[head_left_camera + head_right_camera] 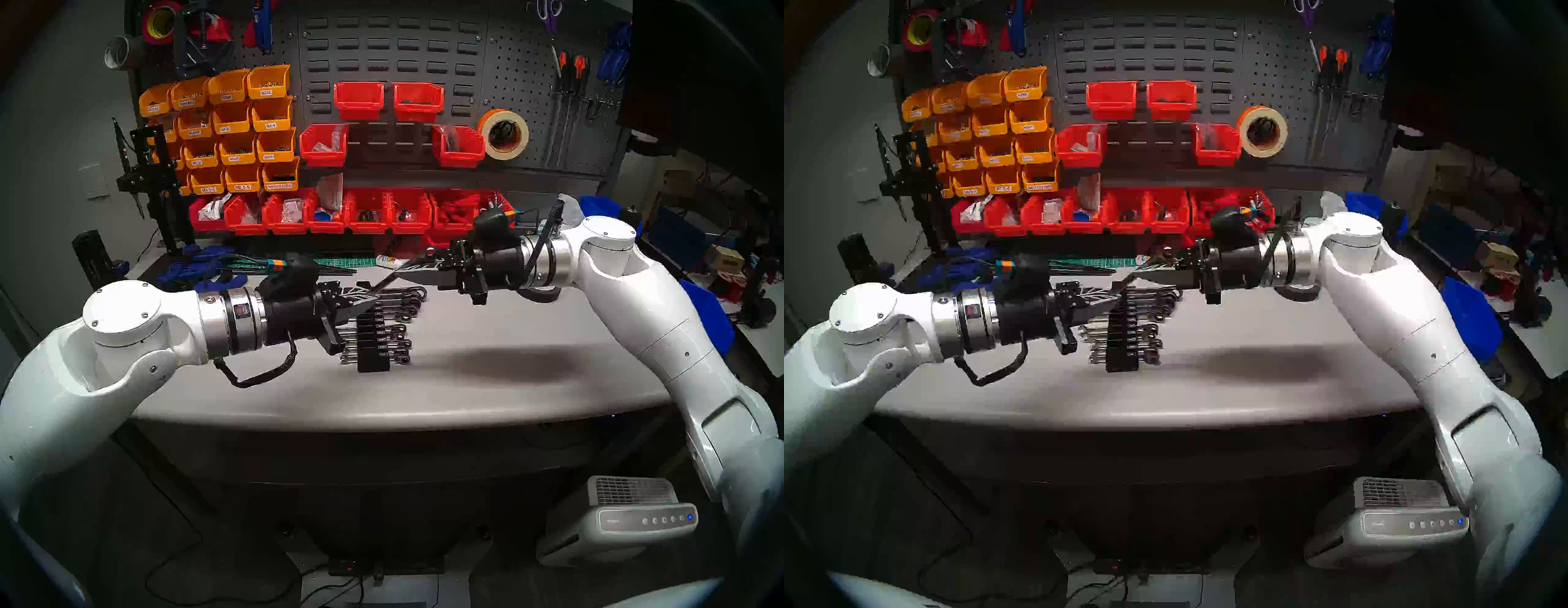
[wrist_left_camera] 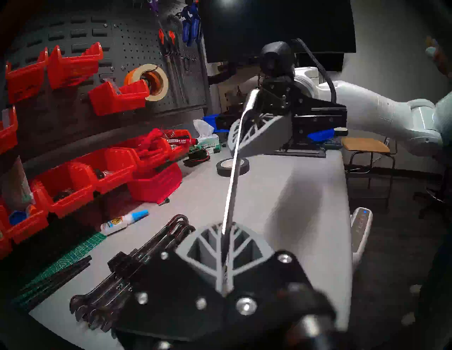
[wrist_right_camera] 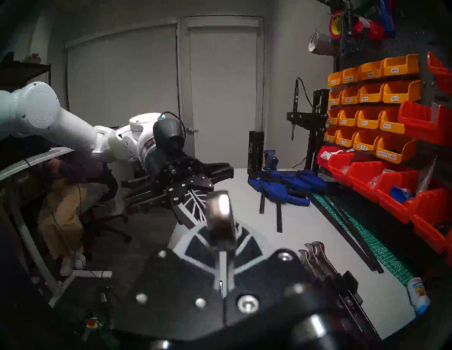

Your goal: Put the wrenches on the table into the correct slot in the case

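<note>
Chrome wrench (image 2: 232, 180) hangs in the air above the black case (image 1: 372, 339), pinched at one end by the left gripper (image 1: 368, 300) and at the other by the right gripper (image 1: 418, 264).

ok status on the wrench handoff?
Both grippers shut on the wrench: left gripper, right gripper. Wrench held in the air above the rack. Nothing in the way.

Red bins (image 1: 365, 212) and orange bins (image 1: 237, 127) line the pegboard (image 1: 382, 46); tape roll (image 1: 503, 134), glue bottle (image 2: 124, 221), blue clamps (image 3: 286, 184).
</note>
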